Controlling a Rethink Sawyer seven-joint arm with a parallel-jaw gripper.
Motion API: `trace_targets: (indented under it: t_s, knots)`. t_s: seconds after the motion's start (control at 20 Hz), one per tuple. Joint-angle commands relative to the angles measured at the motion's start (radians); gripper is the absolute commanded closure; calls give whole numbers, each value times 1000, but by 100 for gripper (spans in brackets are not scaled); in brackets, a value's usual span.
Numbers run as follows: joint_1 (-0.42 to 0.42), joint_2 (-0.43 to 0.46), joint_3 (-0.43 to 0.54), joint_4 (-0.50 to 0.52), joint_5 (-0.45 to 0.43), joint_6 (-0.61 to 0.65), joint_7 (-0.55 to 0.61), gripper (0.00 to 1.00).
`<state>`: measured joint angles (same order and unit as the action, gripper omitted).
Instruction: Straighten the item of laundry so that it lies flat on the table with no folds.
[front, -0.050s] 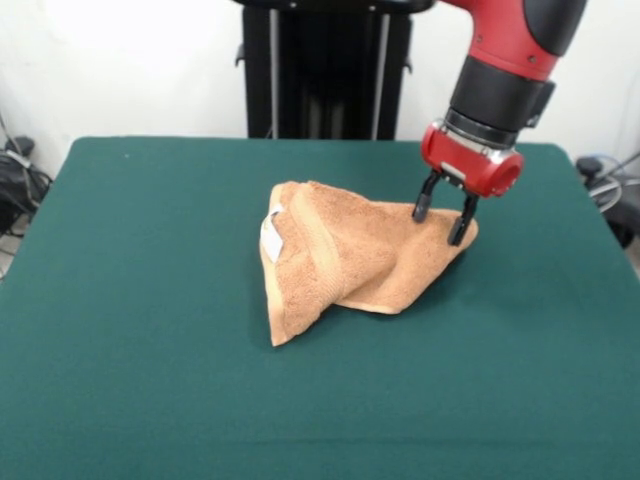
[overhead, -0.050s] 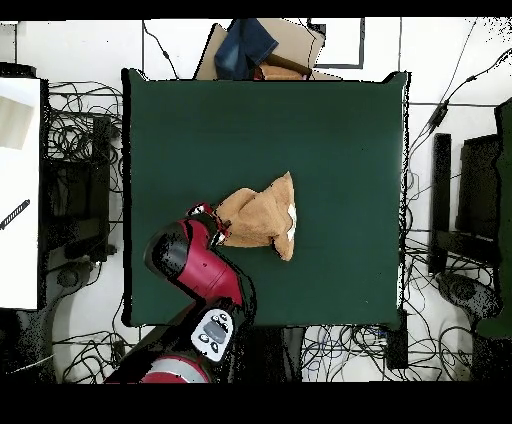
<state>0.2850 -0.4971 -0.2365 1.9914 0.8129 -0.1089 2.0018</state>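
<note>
The orange-tan terry towel (front, -0.050s: 350, 262) is seen bunched and folded on the dark green table (front, -0.050s: 150, 380), not spread flat. In the front view its long axis runs obliquely, from a pointed corner low at the picture's left up to the corner under the gripper (front, -0.050s: 443, 222) at the upper right. In the overhead view the towel (overhead, -0.050s: 262, 217) is seen as a rough wedge, with its narrow end at the gripper (overhead, -0.050s: 217, 228) and its broad edge on the side away from it. A woven border band is seen running down the end far from the jaws, and the cloth is doubled over itself along the lower edge.

A small white label (front, -0.050s: 271, 238) is seen on the towel's end farthest from the jaws, standing on the folded edge beside the border band. No writing can be read on it. In the overhead view a pale patch on the towel's far edge may be the same label, though this cannot be told for certain.

The gripper is held over the towel's corner, with its two dark fingers (front, -0.050s: 424, 203) pointed down and set moderately apart. Cloth is seen between and just below the tips, which are at or on the towel's surface. The cloth is not pinched. The rest of the towel is spread away from the jaws, to the picture's left and downward in the front view.
</note>
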Motion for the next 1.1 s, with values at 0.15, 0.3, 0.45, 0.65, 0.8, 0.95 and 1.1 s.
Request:
trace_targets:
  t_s: [0.15,0.3,0.45,0.65,0.8,0.95,1.1]
  knots:
    - [22,4,11,-18,66,25,248,0]
    - [33,-3,-6,-16,72,52,239,0]
    - [33,-8,-11,-15,69,70,234,0]
    - [22,-15,-11,-12,58,73,230,0]
    - [7,-16,0,-11,46,65,229,0]
    - [-22,-13,34,-8,25,21,238,0]
    - [-29,-5,44,-13,21,5,241,0]
